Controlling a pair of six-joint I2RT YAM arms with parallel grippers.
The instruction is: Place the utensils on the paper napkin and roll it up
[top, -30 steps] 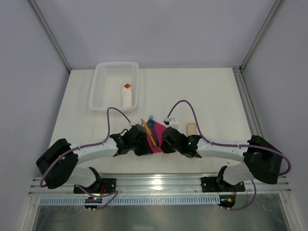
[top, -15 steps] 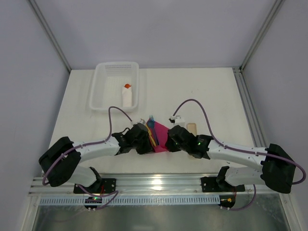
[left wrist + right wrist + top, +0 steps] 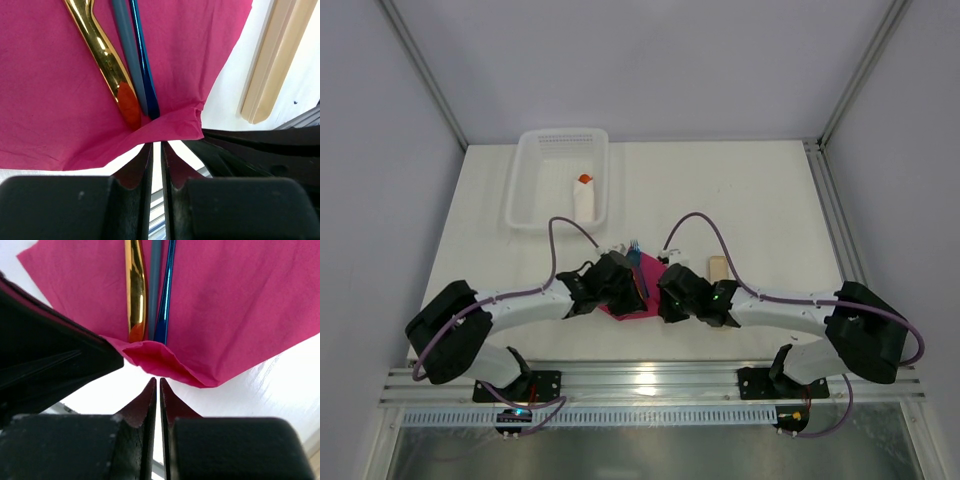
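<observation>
Paper napkin [image 3: 50, 100]: a magenta sheet lying flat near the middle of the desk's [image 3: 770, 200] near edge, between the two arms. Its near border is folded up into a small flap over the ends of the handles.
Utensils [image 3: 150, 285]: they lie side by side on the napkin, handles pointing toward the desk's near edge. The yellow-orange knife [image 3: 100, 50] is on the left and two blue handles [image 3: 135, 55] sit close against it on the right. Which handle is the fork and which the spoon cannot be told from the wrist views.
Left pincer [image 3: 156, 146]: pressed almost together, with only a thin slit between the jaws. Its tips touch the napkin's folded flap, right under the handle ends. Whether paper is nipped between the jaws cannot be told.
Right pincer [image 3: 156, 381]: pressed almost together on nothing. Its tips sit just short of the flap with a sliver of bare desk between, in line with the blue handles.
Beige strip [image 3: 272, 55]: on the desk just beside the napkin's right border, clear of it.
Basket [image 3: 535, 190]: at the desk's far left, holding a white roll [image 3: 584, 205] with an orange tip.
</observation>
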